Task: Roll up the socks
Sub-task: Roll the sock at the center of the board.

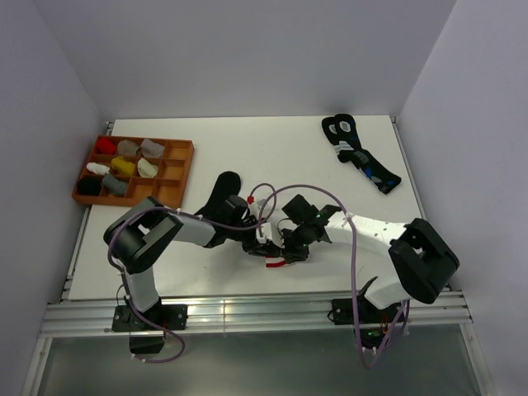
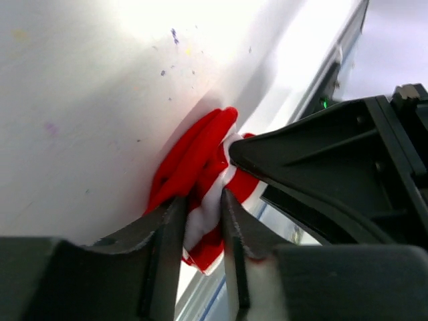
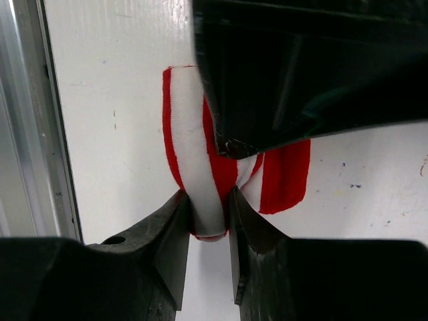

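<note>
Near the table's (image 3: 100, 134) front edge, left fingers (image 2: 164, 257) and right fingers (image 3: 167, 251), nearly closed, each pinch the striped sock (image 3: 190, 134). Opposed grips likely steady the roll.

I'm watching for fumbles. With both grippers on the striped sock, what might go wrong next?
The left gripper and right gripper each pinch only a thin fold of the striped sock, so it may slip and unroll. They crowd together and might collide. The sock lies near the edge rail and may slide off.

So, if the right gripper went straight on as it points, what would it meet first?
The striped sock pinched in the right gripper; the table top looks close behind it, depth unclear.
</note>
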`<state>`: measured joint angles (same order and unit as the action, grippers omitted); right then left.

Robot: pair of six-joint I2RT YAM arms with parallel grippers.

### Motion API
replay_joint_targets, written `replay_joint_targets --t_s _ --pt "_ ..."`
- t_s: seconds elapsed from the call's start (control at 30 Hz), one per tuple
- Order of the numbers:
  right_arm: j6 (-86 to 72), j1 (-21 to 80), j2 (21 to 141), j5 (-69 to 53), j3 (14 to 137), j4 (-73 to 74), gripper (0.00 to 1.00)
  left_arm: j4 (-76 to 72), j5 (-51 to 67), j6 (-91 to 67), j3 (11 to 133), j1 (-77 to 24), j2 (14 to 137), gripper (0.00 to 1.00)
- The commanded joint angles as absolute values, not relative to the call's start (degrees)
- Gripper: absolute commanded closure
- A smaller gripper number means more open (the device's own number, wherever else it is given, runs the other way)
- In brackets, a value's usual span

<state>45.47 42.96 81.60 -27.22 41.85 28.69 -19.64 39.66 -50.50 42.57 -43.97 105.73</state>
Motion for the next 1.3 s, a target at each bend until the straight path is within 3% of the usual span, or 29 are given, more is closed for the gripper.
replay_joint_targets --t_s 0.0,0.3,0.67,1.27 --pt "44.65 40.61 84.37 -29.44 44.99 33.74 0.79 -21.26 25.94 -51.77 39.03 -44.3 103.19 0.65" --pt "45.88 35.51 90.96 -33.22 49.39 40.34 0.79 -35.32 15.83 -56.16 27.7 -44.21 92.47 0.61" --pt "49.3 31.47 101.85 -38.93 59.31 52.81 0.79 -36.22 6.95 -45.81 21.62 -48.42 78.59 0.55" --pt "48.34 29.62 109.95 -38.67 66.01 58.18 0.8 -42.45 13.97 -31.9 29.35 -51.15 88.32 0.48"
